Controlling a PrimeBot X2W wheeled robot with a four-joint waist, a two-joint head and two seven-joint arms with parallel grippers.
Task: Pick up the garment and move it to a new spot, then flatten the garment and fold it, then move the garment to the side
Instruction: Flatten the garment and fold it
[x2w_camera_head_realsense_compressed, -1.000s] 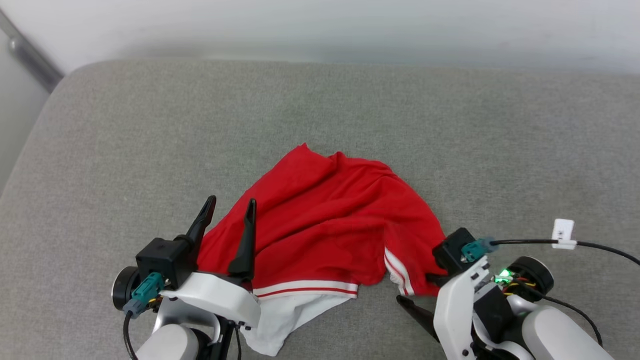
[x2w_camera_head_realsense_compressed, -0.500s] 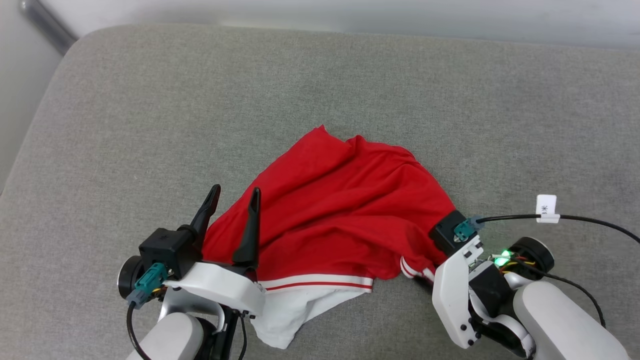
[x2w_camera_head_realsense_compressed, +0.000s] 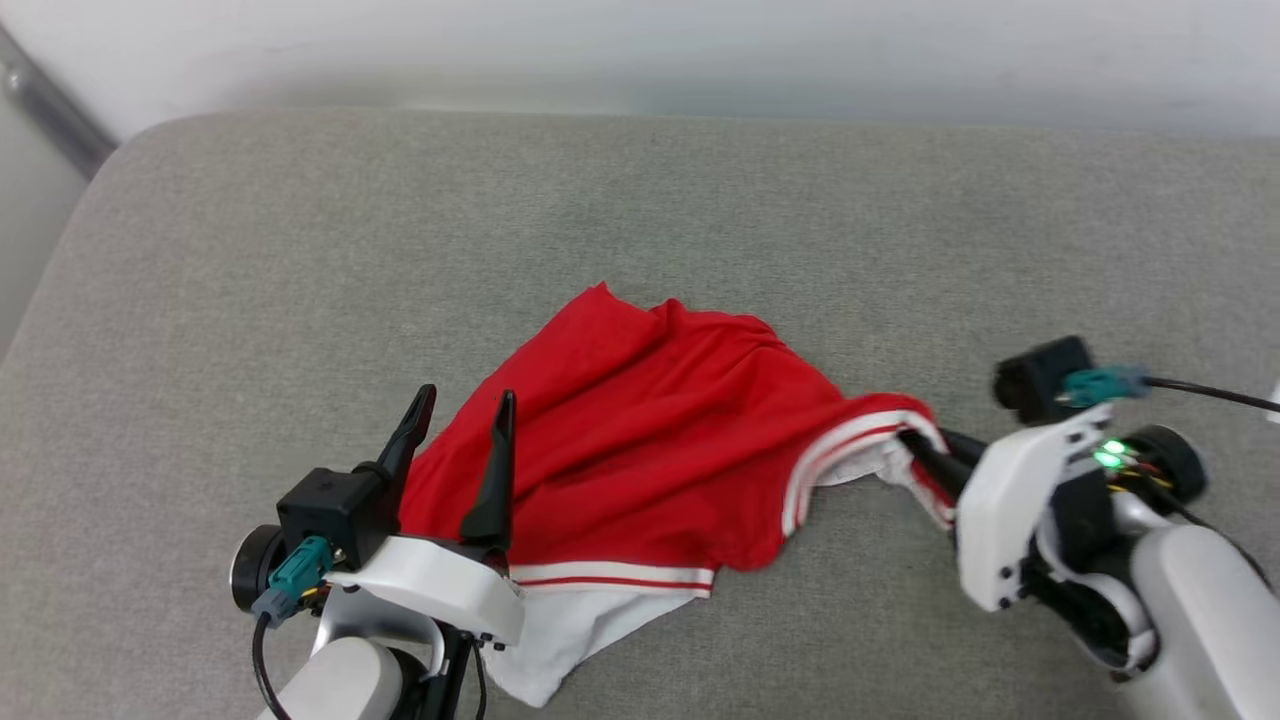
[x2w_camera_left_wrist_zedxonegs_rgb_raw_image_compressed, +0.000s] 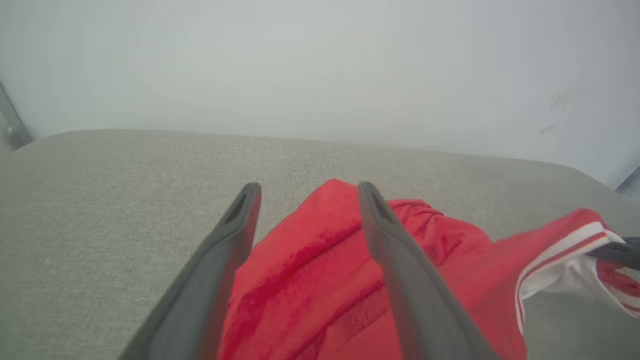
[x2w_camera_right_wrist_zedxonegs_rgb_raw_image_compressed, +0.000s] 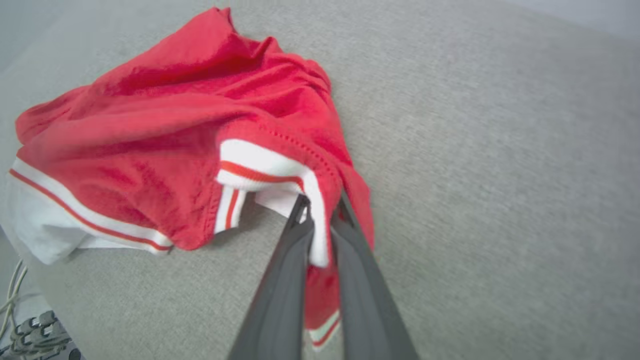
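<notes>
Red garment (x2w_camera_right_wrist_zedxonegs_rgb_raw_image_compressed: 165, 115) sits clamped by its trim in right tool (x2w_camera_right_wrist_zedxonegs_rgb_raw_image_compressed: 321, 201).

garment (x2w_camera_head_realsense_compressed: 640, 430): soft matt cloth. cushion (x2w_camera_head_realsense_compressed: 700, 200): coarse matt weave. left claw (x2w_camera_head_realsense_compressed: 467, 396): matt dark plastic.

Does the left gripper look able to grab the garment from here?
Probably yes: the left gripper stands open over the garment with nothing between; the right gripper pinches the opposite edge.
</notes>
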